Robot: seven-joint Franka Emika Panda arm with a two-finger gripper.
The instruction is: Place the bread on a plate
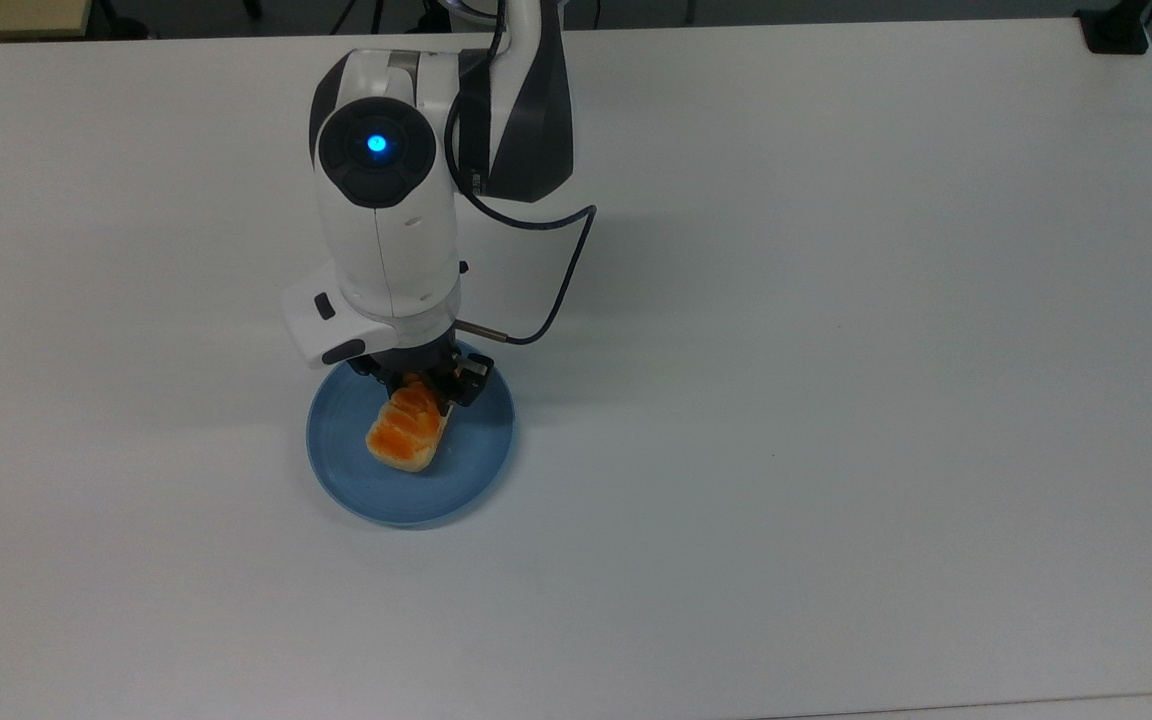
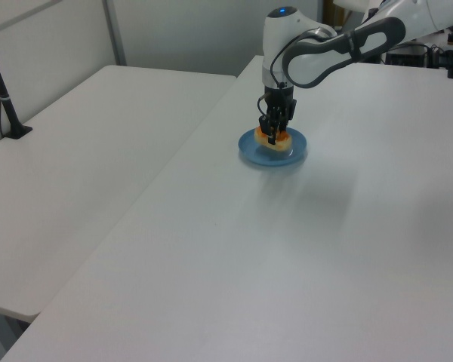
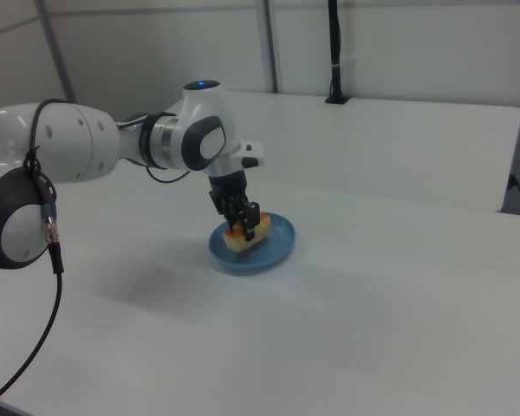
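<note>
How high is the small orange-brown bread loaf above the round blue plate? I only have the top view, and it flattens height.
Observer: In the right view I see no gap under the glossy orange-brown bread loaf. Its pale underside seems to meet the floor of the round blue plate.
Operator: Is the hand gripping it?
Observer: No, it is letting go. The right view shows the hand partly open around the loaf, with black fingers at its sides.
Operator: Is it tilted?
Observer: In the left view it lies roughly level, well inside the plate's rim.
</note>
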